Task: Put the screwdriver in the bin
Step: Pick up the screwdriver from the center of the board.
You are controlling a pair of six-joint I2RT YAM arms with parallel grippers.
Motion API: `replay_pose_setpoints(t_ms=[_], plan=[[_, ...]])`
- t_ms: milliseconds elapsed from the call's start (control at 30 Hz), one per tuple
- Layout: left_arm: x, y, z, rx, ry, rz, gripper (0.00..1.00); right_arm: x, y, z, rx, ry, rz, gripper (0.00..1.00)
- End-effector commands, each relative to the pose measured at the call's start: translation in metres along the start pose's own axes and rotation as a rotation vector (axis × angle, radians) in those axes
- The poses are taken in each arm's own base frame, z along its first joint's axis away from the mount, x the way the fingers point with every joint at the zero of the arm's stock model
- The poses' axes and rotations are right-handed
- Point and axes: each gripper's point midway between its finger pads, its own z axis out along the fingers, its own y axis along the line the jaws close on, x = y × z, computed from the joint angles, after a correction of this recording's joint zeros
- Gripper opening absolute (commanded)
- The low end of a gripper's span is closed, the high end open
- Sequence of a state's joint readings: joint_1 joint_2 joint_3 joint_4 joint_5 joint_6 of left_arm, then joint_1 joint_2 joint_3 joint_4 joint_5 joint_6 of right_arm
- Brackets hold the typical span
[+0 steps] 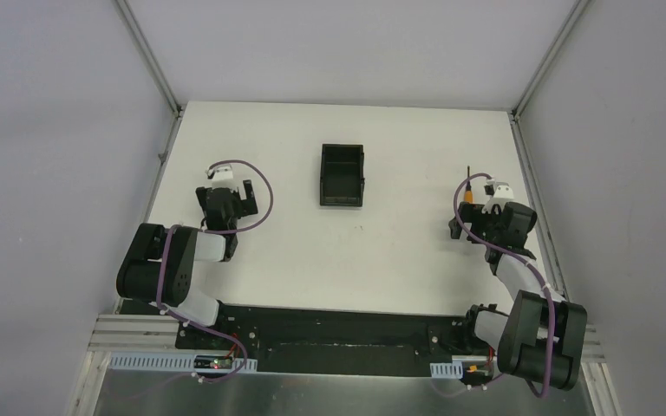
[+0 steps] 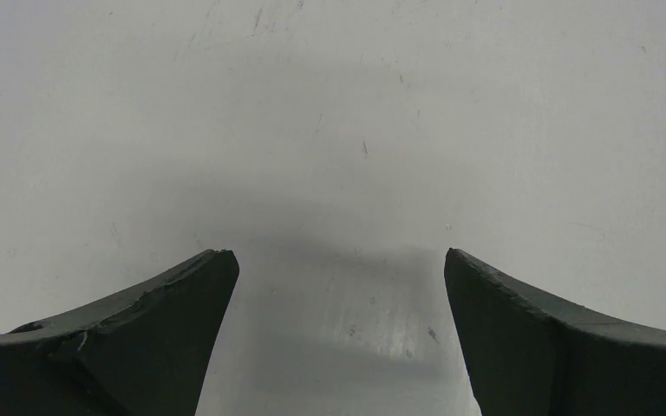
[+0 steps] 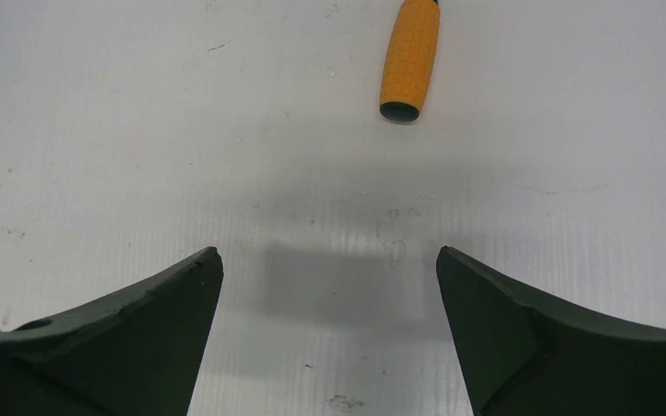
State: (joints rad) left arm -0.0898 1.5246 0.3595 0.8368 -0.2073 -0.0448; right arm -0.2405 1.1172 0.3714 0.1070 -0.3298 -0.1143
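Observation:
The screwdriver (image 1: 467,192) lies on the white table at the right, with its orange handle toward me and its thin dark shaft pointing away. In the right wrist view only the orange handle (image 3: 409,59) shows, at the top edge, ahead of the fingers and slightly right. My right gripper (image 1: 486,218) (image 3: 329,260) is open and empty, low over the table just short of the handle. The black bin (image 1: 342,175) sits at the table's middle, well left of the screwdriver. My left gripper (image 1: 225,195) (image 2: 340,260) is open and empty over bare table at the left.
Grey walls with metal frame rails (image 1: 533,65) enclose the white table (image 1: 399,251) at the left, right and back. The black base plate (image 1: 338,329) of the arms runs along the near edge.

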Motion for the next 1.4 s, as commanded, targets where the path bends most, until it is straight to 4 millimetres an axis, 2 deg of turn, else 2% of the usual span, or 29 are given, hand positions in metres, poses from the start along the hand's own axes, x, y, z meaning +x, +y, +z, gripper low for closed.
replay_pose_setpoints(t_ms=[0,433,767,833,900,933,967,1067,1233,1367], plan=[[-0.009,0.001,-0.001,0.002,-0.029,-0.017,0.99,-0.023,-0.001,-0.002,-0.003,-0.065,-0.031,0.98],[-0.009,0.001,-0.001,0.002,-0.030,-0.018,0.99,-0.023,0.000,-0.001,-0.012,-0.062,-0.034,0.98],[-0.009,0.001,-0.001,0.003,-0.030,-0.018,0.99,-0.055,0.001,-0.002,-0.029,-0.022,-0.012,0.98],[-0.009,0.001,-0.001,0.002,-0.029,-0.018,0.99,-0.064,-0.001,0.001,-0.026,-0.010,-0.005,0.98],[-0.009,0.001,-0.001,0.003,-0.029,-0.018,0.99,-0.083,-0.005,0.005,-0.017,-0.011,-0.004,0.98],[-0.009,0.001,-0.001,0.003,-0.029,-0.018,0.99,-0.082,-0.007,0.008,-0.011,0.012,0.006,0.98],[-0.009,0.001,-0.001,0.002,-0.029,-0.018,0.99,-0.094,-0.010,0.010,-0.005,0.011,0.011,0.98],[-0.010,0.001,-0.001,0.003,-0.030,-0.018,0.99,-0.108,-0.016,0.019,0.009,0.035,0.026,0.98],[-0.009,0.001,-0.001,0.003,-0.030,-0.018,0.99,-0.119,-0.027,0.037,0.029,0.095,0.057,0.98],[-0.009,0.001,-0.001,0.002,-0.029,-0.018,0.99,-0.116,-0.033,0.052,0.036,0.181,0.076,0.98]])
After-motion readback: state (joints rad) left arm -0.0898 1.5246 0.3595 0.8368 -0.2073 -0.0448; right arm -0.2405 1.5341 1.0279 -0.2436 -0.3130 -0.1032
